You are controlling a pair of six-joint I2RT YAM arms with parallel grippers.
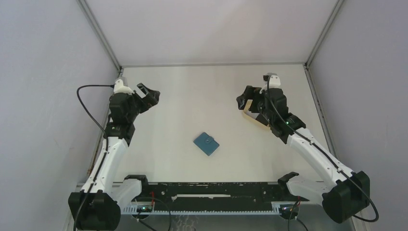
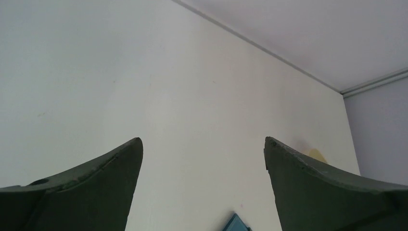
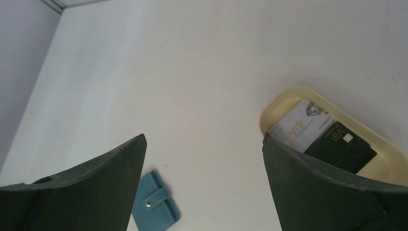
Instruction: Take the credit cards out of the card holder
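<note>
The teal-blue card holder (image 1: 206, 144) lies closed on the table's middle, its snap tab fastened; it also shows in the right wrist view (image 3: 154, 204), and one corner shows in the left wrist view (image 2: 235, 225). A white card (image 3: 300, 126) and a black card (image 3: 341, 147) lie side by side in a tan oval tray (image 3: 288, 95). My left gripper (image 1: 150, 96) is open and empty, raised at the far left (image 2: 202, 144). My right gripper (image 1: 244, 98) is open and empty, raised beside the tray (image 3: 202, 144).
The tray sits under my right arm and is mostly hidden in the top view; a tan sliver of it shows in the left wrist view (image 2: 315, 154). Grey walls stand on the left, right and far sides of the table.
</note>
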